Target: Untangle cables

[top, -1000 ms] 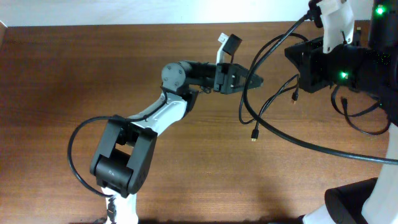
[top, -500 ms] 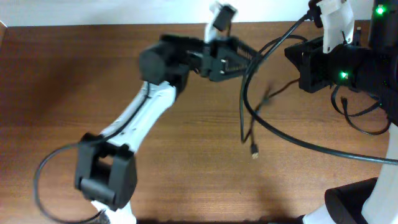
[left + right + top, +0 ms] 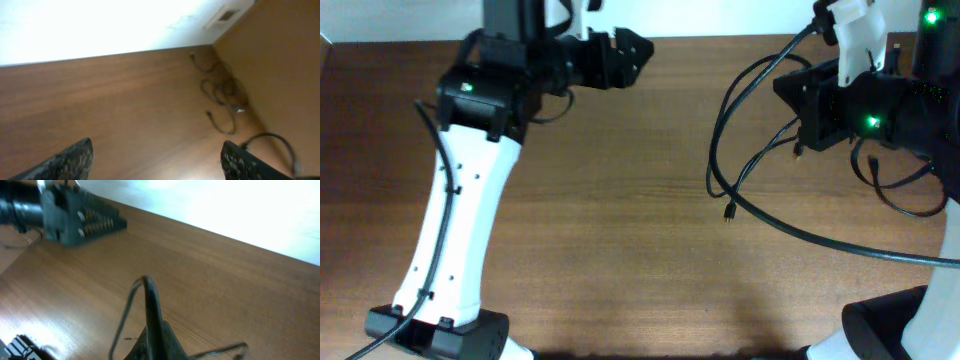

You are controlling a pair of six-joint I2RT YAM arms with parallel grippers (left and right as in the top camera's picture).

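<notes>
A tangle of thin black cables loops over the right half of the wooden table, with a connector end hanging low. My right gripper is shut on a black cable, which runs up between its jaws in the right wrist view, where the gripper fills the bottom edge. My left gripper is raised at the back of the table, left of the cables, open and empty. In the left wrist view its fingertips stand wide apart, and the cables lie far off.
The left arm's white link stands tall over the left of the table. The right arm's black body with green lights and its own wiring fill the right edge. A white wall runs behind the table's far edge.
My left gripper has swung up and to the left, away from the cable loops it was beside. The cables and right gripper have barely moved.
</notes>
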